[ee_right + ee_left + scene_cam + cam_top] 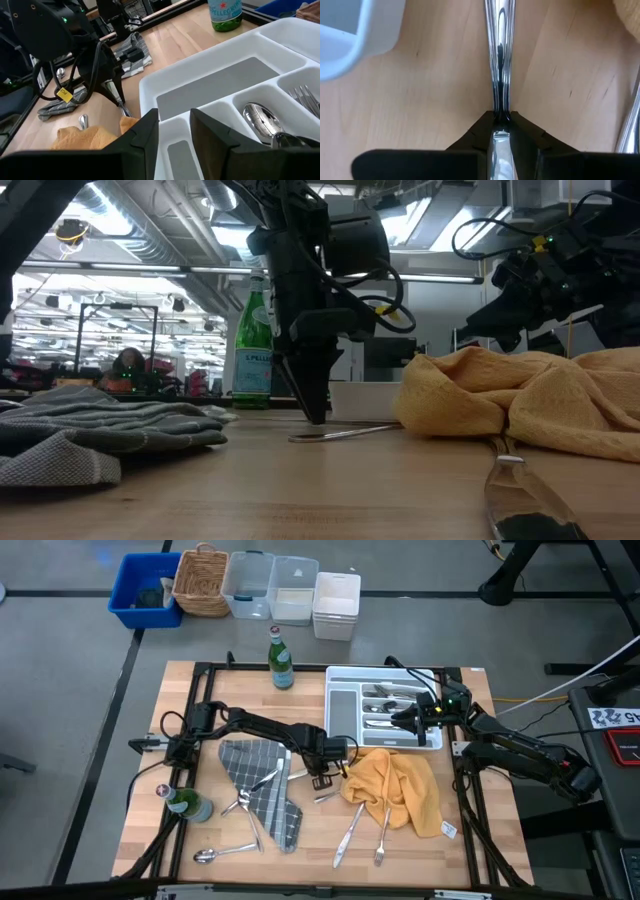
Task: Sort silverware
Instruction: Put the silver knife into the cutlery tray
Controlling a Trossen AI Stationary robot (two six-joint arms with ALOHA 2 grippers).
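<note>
Left gripper [322, 778] is down at desk centre, tips touching the wood, jaws straddling the handle of a slim shiny metal utensil [500, 60] lying flat; wrist view shows the dark fingertips [525, 135] tight on either side of the handle, but I cannot tell whether they are properly clenched or only bracketing it; utensil is not lifted, it lies on the light wooden desk [470, 840] between the grey checked cloth [262, 790] at 9 o'clock and the crumpled mustard-yellow cloth [400, 785] at 3 o'clock.

Right gripper [408, 720] hovers over the white compartmented plastic tray [345, 710] at 1 o'clock from centre, jaws parted, nothing between them; waiting.

Rest of the silverware: several pieces already in the tray's right-hand compartments, a spoon and forks visible there; loose pieces on the grey cloth at 8 o'clock, a spoon [225, 854] near the front edge at 7 o'clock, two more [365, 832] at 5 o'clock below the yellow cloth. Green glass bottle [281, 658] stands at 12 o'clock, just left of the tray.

Step in hand, my read: pick-up of the centre utensil. Next move needs a firm pinch confirmed, a straight lift clear of the yellow cloth's edge, then carry toward 1 o'clock and drop in the matching compartment; thin flat handle may slip or pivot.
</note>
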